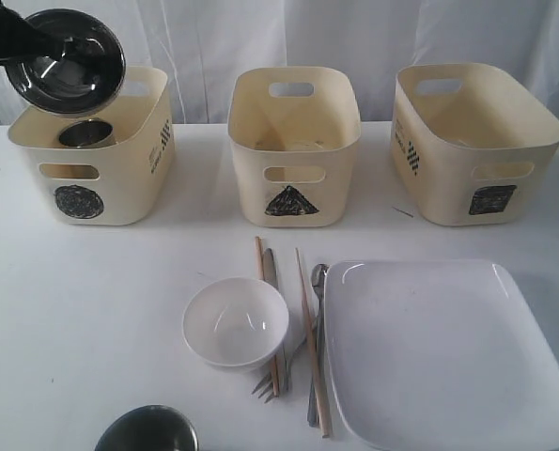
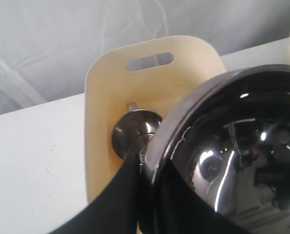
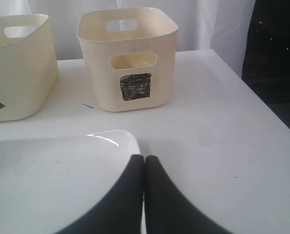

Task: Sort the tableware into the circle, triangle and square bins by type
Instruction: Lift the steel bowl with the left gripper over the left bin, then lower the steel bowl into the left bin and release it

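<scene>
Your left hand (image 1: 21, 47) is clamped on the shiny steel bowl (image 1: 68, 61), hanging over the cream circle-marked bin (image 1: 119, 178) at 10 o'clock. One steel mug (image 1: 85, 134) sits inside already. Right hand (image 3: 144, 195) is closed, empty. White round bowl (image 1: 235, 321), wooden chopsticks (image 1: 309, 329) and white square plate (image 1: 448, 348) wait at 5 o'clock.

- I have the left gripper (image 1: 23, 45) raised high, its jaws pinched on the rim of the steel bowl (image 1: 65, 61).
- My right gripper (image 3: 144, 195) is held well above the table, jaws pressed fully together.
</scene>
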{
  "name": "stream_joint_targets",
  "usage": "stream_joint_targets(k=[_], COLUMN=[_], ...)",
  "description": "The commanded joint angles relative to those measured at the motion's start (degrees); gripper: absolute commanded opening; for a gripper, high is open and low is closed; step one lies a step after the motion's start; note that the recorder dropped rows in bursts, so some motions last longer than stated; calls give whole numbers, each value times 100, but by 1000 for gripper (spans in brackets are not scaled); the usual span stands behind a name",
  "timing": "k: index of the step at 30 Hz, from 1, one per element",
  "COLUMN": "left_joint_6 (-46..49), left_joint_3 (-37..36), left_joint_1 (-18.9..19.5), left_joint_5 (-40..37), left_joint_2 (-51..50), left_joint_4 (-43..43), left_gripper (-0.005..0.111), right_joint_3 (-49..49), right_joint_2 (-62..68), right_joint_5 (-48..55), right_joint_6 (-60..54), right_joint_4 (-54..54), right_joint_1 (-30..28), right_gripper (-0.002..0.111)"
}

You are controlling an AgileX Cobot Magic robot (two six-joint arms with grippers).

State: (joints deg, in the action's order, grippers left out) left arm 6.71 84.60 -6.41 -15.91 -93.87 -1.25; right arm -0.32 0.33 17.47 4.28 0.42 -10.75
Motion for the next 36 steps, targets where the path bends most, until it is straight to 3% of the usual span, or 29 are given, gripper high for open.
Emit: stream_joint_targets(k=[1,13,32,34,36], left_joint_6=[-335,-464,-597,-597,-607], left_joint_3=[633,1864,2081,2081,2081], left_joint_1=[249,289,289,289,289], left_joint_5=[-29,-271,-133,-144,-138], left_joint_2=[-687,-2282,-2483,-2483,-2483], left_joint_4=[-16,-209,-209,-209,-209], left_gripper=[0,0,0,5,17], right_joint_3=[32,32,32,32,32], right_joint_2=[-33,-33,-33,-33,-33], right_joint_5=[-80,-80,-80,-80,-80], right_joint_6=[-59,-59,-59,-59,-59], right_joint_4=[-6,-6,-6,-6,-6], right_joint_1=[34,34,34,34,34], right_gripper=[0,0,0,0,0])
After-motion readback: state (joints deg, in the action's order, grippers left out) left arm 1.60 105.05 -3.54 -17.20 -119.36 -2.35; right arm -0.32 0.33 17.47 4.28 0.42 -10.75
